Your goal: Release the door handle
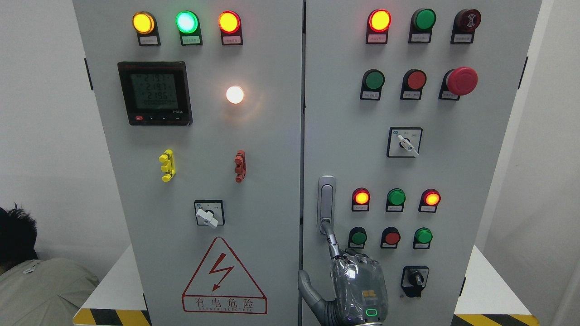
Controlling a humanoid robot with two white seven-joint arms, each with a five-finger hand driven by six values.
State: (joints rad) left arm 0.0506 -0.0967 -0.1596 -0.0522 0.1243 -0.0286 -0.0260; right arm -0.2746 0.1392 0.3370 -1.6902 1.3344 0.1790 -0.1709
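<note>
The right hand (358,283), other fingers curled and grasping nothing, touches its extended index fingertip (327,227) to the lower end of the upright, silver, oblong metal door handle (326,201), which runs upward from there.

**Tally of the cabinet front**

Two doors. Fourteen round lamps and buttons, plus one mushroom button (462,81) and one buzzer (468,20). Three rotary switches, one meter (155,93), one door handle (326,201), two clips, one warning sign (224,278).
</note>
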